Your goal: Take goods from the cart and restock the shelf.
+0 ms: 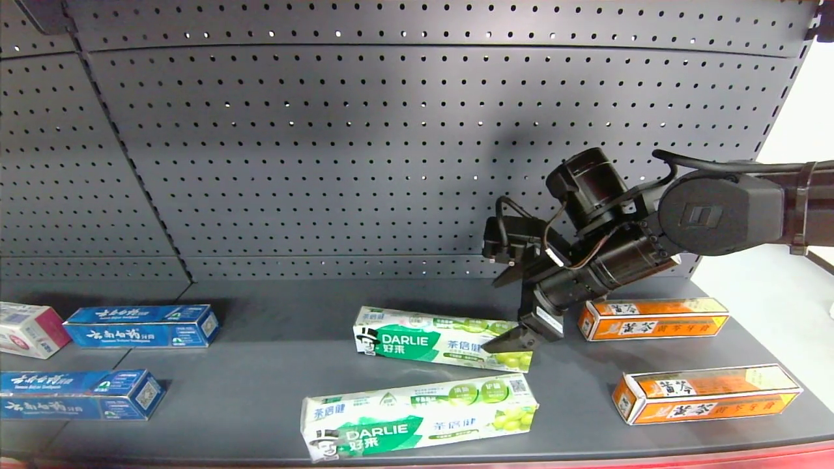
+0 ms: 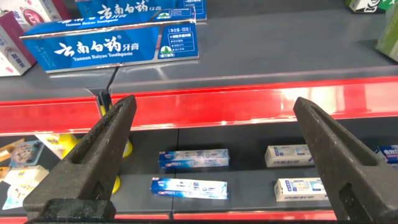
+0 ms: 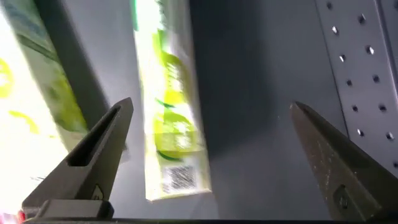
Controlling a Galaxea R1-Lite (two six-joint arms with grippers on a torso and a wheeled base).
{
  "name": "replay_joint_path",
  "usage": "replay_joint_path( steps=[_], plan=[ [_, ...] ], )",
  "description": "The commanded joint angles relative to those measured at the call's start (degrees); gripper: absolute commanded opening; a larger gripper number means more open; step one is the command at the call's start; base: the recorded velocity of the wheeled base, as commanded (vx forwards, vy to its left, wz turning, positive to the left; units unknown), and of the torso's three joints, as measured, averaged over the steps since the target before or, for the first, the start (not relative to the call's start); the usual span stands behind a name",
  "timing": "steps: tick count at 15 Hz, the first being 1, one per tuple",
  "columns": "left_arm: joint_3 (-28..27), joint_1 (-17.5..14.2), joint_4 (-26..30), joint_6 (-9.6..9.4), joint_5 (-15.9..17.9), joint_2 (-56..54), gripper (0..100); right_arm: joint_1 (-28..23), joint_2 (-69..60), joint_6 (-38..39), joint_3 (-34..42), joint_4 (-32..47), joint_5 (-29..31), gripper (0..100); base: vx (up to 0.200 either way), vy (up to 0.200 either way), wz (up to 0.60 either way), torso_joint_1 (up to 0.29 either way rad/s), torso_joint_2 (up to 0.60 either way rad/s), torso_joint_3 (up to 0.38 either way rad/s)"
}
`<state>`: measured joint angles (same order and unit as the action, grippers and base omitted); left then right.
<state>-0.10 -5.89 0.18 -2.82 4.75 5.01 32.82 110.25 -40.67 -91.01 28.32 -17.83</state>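
Two green toothpaste boxes lie on the grey shelf point(image 1: 273, 339): one at mid-shelf point(image 1: 430, 339), one nearer the front edge point(image 1: 417, 417). My right gripper point(image 1: 488, 318) hangs open over the right end of the mid-shelf box; one finger point(image 1: 508, 342) is low beside that end. In the right wrist view the same box point(image 3: 168, 112) lies flat between the spread fingers of the right gripper point(image 3: 211, 106), and no finger touches it. The second green box point(image 3: 37, 93) is off to one side. My left gripper point(image 2: 214, 102) is open and empty before the shelf's red front lip point(image 2: 249, 96).
Two orange boxes point(image 1: 655, 318) point(image 1: 707, 393) lie at the shelf's right. Blue boxes point(image 1: 143, 324) point(image 1: 78, 394) and a pink-white box point(image 1: 29, 329) lie at the left. The pegboard back wall point(image 1: 391, 163) stands close behind. A lower shelf holds small boxes point(image 2: 193, 158) point(image 2: 289, 155).
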Motion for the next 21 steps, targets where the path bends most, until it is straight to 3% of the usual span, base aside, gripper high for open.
replay_joint_path(
  steps=[1,14,21],
  plan=[
    [0.0,0.0,0.0,0.0,0.0,0.1,100,-0.3,0.1,0.0,0.0,0.0,0.0,100,0.0,0.0,0.0,0.0,0.0,0.0],
    [0.0,0.0,0.1,0.0,0.0,0.1,100,-2.0,0.1,0.0,0.2,0.1,-0.1,100,0.0,0.0,0.0,0.0,0.0,0.0],
    [0.0,0.0,0.0,0.0,0.0,0.1,100,-2.2,-11.5,5.2,4.1,-0.1,0.3,100,0.0,0.0,0.0,0.0,0.0,0.0]
  ],
)
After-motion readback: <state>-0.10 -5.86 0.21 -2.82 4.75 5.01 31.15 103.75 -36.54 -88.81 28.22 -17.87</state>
